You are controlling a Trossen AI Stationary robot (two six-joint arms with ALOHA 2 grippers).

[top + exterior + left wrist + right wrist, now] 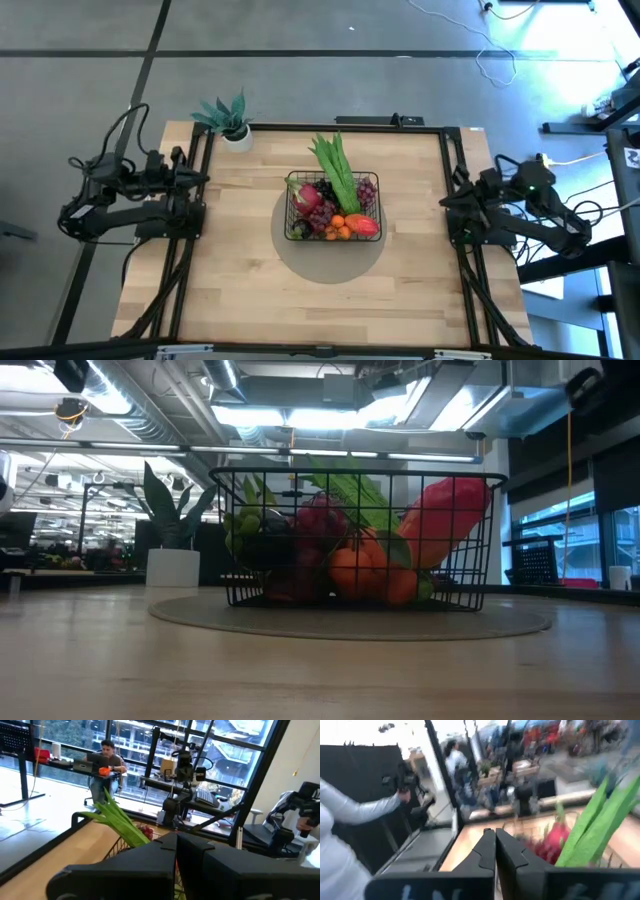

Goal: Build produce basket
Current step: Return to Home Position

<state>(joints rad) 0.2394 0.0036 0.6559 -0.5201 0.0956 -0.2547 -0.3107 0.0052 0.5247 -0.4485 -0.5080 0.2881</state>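
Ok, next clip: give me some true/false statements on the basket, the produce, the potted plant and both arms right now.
1. The basket sits on a round grey mat. True.
2. The basket is empty. False: it holds produce, with long green pods sticking out over its rim.
3. The potted plant stands inside the basket. False: it stands apart, near a table corner on the left arm's side.
4. The left arm reaches over the basket. False: it and the right arm sit at the table's sides.
5. Both arms' jaws are shut, holding nothing. True.
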